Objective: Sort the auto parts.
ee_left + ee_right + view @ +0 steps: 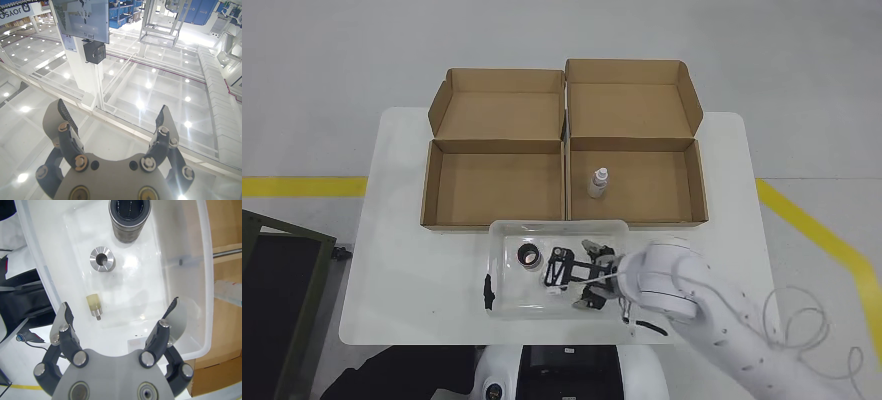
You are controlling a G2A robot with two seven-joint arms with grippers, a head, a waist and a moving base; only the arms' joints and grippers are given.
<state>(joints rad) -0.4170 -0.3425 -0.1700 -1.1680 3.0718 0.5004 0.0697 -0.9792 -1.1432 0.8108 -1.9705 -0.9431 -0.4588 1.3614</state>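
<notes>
1. Top view: a white table [402,250] holds two open cardboard boxes side by side at its far half, their lids folded back.
2. The left box [492,190] sits beside the right box [652,185], and the two touch along one wall. A small white bottle [598,182] stands in the right box, near that shared wall.
3. A clear plastic bin [542,224] sits just in front of the boxes, nearer the robot. It holds the loose auto parts.
4. The right gripper [560,270] hangs over the bin and points across it towards a dark bearing [529,256] at the bin's left part.
5. Right wrist view: the right gripper [121,303] has its jaws spread wide and grips nothing. It is above the floor of the bin [205,275].
6. A small stud [94,306] with a cream cap and a threaded metal tip lies on the bin floor, close to one finger but not touching it.
7. Beyond the stud lies a silver collar [102,259] with a bore through its centre. Farther still lies the dark cylindrical bearing [129,220].
8. Left wrist view: the left gripper [112,104] points up at the ceiling, its jaws wide apart and holding nothing.
</notes>
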